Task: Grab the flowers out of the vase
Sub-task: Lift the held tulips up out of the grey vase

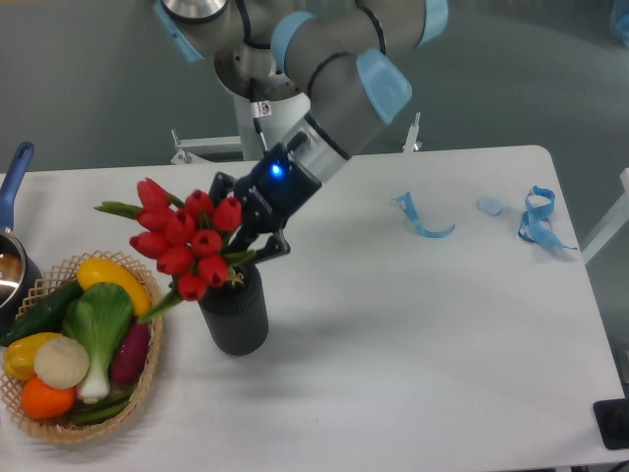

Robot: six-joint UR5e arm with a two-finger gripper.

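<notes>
While the claw pinches the flowers at the stem end, just right of the red buds, its fingers are pressed onto the green stems directly above the mouth of the vase. A blue light shows on the claw body. The arm reaches down from the far side, slanting toward the left.

Flowers: the bunch is tilted, buds pointing left and slightly far, leaves sticking out at the left edge. The lowest buds and one leaf hang close over the vase rim on its left side; whether any stem remains inside the mouth cannot be told, as buds and claw cover it.

Vase: dark grey, ribbed, upright on the counter, left of centre.

Other items:
- Wicker basket just left of the vase, near it but apart, holding toy vegetables: yellow, green, white, orange and purple pieces.
- Pot with a blue handle at the far left edge, partly cut off.
- Blue ribbon scraps on the right half of the counter, with more near the right edge, well apart from the vase.
</notes>
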